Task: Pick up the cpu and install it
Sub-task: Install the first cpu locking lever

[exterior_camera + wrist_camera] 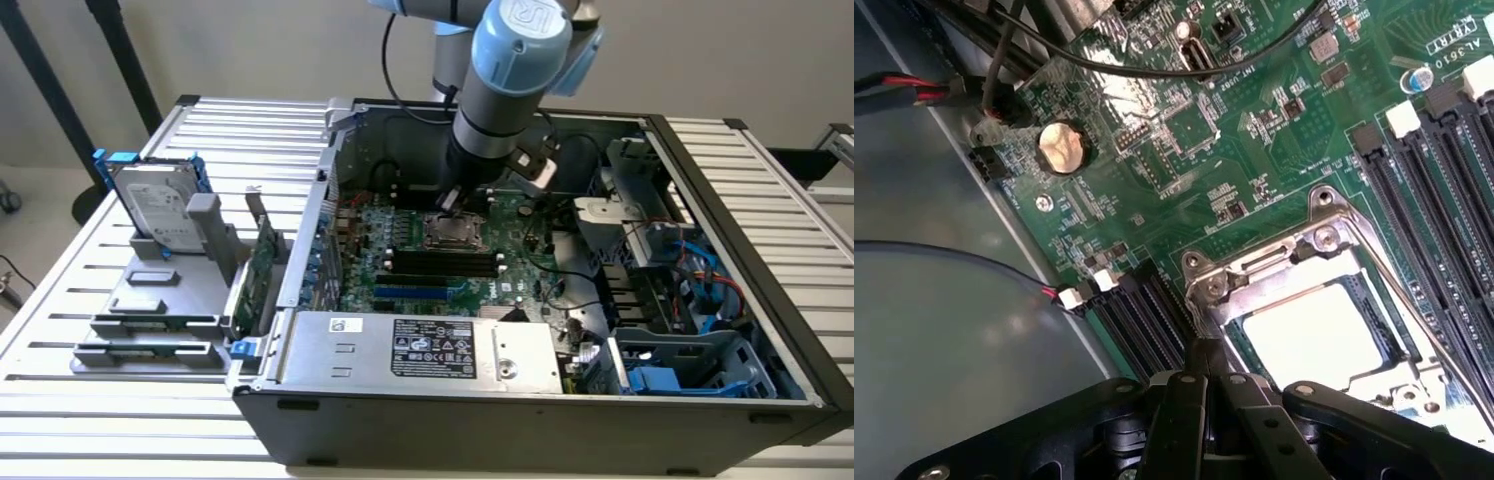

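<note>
The cpu (1312, 335), a shiny square chip, lies flat inside the open metal socket frame (1254, 270) on the green motherboard (1184, 150). My gripper (1205, 350) is shut, its black fingers pressed together with nothing visible between them. Their tips hang just above the socket frame's edge, beside the cpu. In the exterior view the arm reaches down into the open computer case, and the gripper (451, 205) hovers right over the socket (453, 234) in the middle of the board.
Black memory slots (1439, 170) flank the socket, and cables (1004, 80) run along the case wall. A silver power supply (414, 348) fills the case front. On the exterior view's left, a hard drive with blue brackets (158, 205) and a green card (267, 262) stand in a grey holder.
</note>
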Robot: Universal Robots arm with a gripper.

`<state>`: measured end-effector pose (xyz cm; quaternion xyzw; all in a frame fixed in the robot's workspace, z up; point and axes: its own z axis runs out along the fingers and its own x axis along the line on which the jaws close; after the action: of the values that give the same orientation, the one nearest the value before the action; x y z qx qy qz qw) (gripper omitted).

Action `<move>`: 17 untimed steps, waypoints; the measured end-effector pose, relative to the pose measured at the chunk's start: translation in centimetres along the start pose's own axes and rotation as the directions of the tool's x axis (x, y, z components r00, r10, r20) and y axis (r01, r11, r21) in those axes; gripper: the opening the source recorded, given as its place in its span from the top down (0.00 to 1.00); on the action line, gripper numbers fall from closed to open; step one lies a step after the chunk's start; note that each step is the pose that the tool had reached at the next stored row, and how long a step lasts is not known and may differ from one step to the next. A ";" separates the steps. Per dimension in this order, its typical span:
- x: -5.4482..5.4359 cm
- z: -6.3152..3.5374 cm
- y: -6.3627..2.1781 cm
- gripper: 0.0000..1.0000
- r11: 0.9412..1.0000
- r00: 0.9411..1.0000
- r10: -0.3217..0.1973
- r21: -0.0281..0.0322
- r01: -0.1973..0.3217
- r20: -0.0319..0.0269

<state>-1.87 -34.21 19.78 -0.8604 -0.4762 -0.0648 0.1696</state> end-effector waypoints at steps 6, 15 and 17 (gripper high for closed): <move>-0.7 -0.02 -1.25 0.89 1.000 1.000 -0.001 0.005 0.001 -0.001; -1.1 0.15 -2.46 0.89 1.000 1.000 -0.005 0.014 0.005 -0.004; -1.2 0.21 -2.75 0.89 1.000 1.000 -0.005 0.016 0.006 -0.004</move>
<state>-4.82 -33.72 19.91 -0.8576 -0.4787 -0.0633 0.1771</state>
